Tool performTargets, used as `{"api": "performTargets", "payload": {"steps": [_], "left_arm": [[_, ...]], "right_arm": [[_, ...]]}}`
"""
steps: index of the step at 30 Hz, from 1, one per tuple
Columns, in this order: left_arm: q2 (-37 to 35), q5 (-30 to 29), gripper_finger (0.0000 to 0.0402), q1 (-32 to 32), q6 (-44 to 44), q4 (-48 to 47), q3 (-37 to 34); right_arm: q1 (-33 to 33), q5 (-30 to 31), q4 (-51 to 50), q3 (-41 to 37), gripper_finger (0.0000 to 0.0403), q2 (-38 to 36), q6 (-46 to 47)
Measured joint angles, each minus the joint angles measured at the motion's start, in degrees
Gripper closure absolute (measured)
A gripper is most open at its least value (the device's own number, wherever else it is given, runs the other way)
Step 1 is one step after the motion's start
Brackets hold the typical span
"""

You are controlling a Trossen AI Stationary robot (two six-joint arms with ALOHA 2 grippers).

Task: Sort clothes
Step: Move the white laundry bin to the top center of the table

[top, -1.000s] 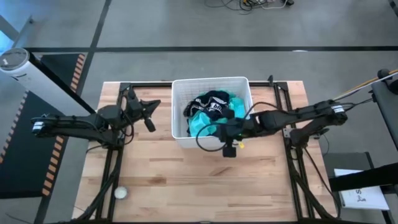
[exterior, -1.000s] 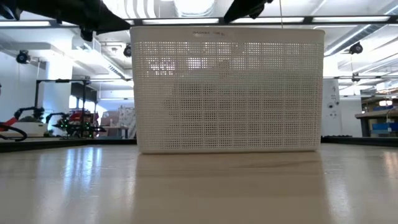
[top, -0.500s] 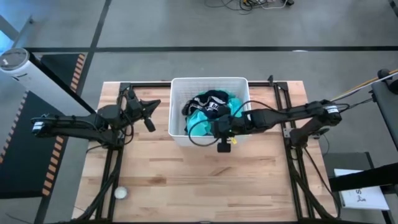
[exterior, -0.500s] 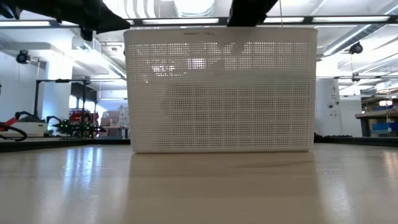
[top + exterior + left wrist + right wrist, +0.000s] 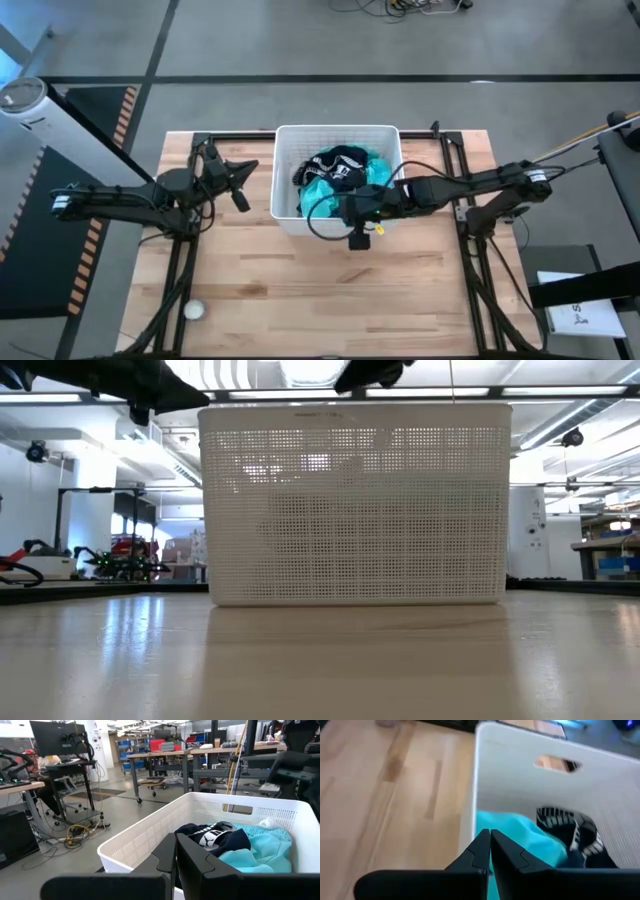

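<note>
Left gripper (image 5: pixel 243 183): idling at 9 o'clock of the basket (image 5: pixel 285 140), beside its left wall, fingers (image 5: pixel 200 865) pressing together on nothing. Clothes: sitting heaped inside the basket at table centre, black shorts (image 5: pixel 345 160) lying on top toward 12 o'clock, teal garment (image 5: pixel 325 192) spreading beneath toward 6 o'clock. Right gripper (image 5: pixel 338 208): hanging over the basket's 6 o'clock rim above the teal garment, fingers (image 5: pixel 482 851) closing tip to tip and gripping nothing.

Two dark arms, black looped cables, angular matte-black fingers (image 5: pixel 485 852).
</note>
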Motion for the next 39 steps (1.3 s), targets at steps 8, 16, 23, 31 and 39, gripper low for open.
{"api": "performTargets", "payload": {"steps": [8, 16, 23, 31, 39], "left_arm": [[0.08, 0.00, 0.0401, -0.02, -0.04, -0.02, -0.04], [0.08, -0.02, 0.0401, -0.01, -0.63, -0.04, -0.04], [0.06, -0.02, 0.0401, -0.02, -0.64, -0.23, -0.04], [-0.24, -0.02, 0.0401, -0.02, -0.66, -0.39, -0.04], [-3.07, 1.29, 0.0401, 0.01, 0.26, -0.17, -0.04]], "right_arm": [[-0.85, -1.27, 0.55, 0.11, 0.0403, 4.32, -0.51], [-5.33, -1.08, -0.04, 0.08, 0.0403, 4.84, -0.08], [-8.84, -1.03, -2.53, -0.23, 0.0403, 4.03, -3.27], [-8.64, -0.97, -2.21, -0.20, 0.0403, 3.70, -5.54], [-5.53, -0.52, -2.96, -0.51, 0.0403, 0.38, -7.41]]}}
